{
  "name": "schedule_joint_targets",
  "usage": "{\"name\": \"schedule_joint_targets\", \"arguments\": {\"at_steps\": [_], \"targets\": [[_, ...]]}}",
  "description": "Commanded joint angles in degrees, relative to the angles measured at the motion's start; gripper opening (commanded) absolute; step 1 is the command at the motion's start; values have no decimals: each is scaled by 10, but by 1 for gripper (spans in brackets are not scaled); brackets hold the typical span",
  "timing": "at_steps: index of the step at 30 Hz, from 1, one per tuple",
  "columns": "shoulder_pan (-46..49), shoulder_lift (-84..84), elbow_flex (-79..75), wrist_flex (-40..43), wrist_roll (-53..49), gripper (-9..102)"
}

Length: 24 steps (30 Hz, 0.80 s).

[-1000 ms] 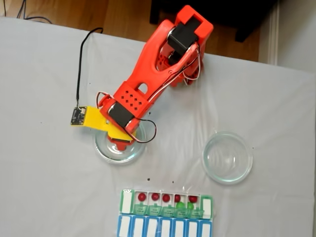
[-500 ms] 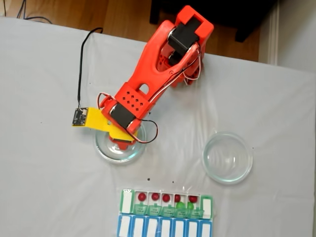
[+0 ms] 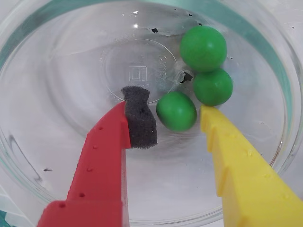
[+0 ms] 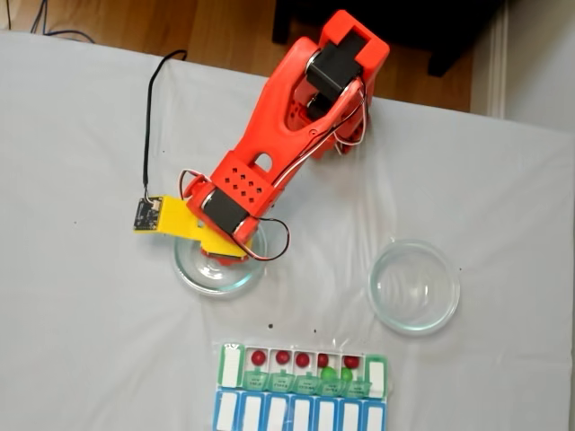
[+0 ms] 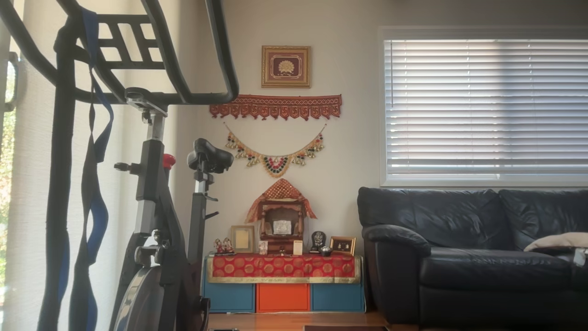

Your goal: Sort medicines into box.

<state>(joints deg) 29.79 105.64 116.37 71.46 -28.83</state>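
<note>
Three bright green medicines lie close together in a clear glass dish (image 3: 57,61). The nearest green ball (image 3: 176,111) sits between the fingers of my gripper (image 3: 170,108), which is open; the red finger carries a black foam pad (image 3: 139,118) and the yellow finger (image 3: 227,146) is to the right of the ball. The two other green balls (image 3: 203,48) (image 3: 213,87) lie just beyond. In the fixed view the gripper (image 4: 218,254) reaches down into the left dish (image 4: 190,277). The box (image 4: 304,368) near the front edge holds several dark red balls (image 4: 282,357) and green ones (image 4: 334,373).
An empty second glass dish (image 4: 414,286) stands to the right. A blue-framed row of white lids (image 4: 301,415) lies just in front of the box. Tiny black specks (image 4: 269,324) dot the white cloth. A black cable (image 4: 148,117) runs to the wrist camera board.
The wrist has shifted very slightly to the right over the left dish. Nothing else has moved.
</note>
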Motion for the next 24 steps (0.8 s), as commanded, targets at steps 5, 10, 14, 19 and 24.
{"name": "schedule_joint_targets", "arguments": {"at_steps": [5, 10, 14, 19, 24], "targets": [[-3, 27, 1, -3, -8, 13], [-3, 31, 6, -9, -12, 10], [2, 37, 9, -18, -13, 5], [4, 39, 10, -19, -12, 1], [4, 40, 10, -20, -11, 1]]}}
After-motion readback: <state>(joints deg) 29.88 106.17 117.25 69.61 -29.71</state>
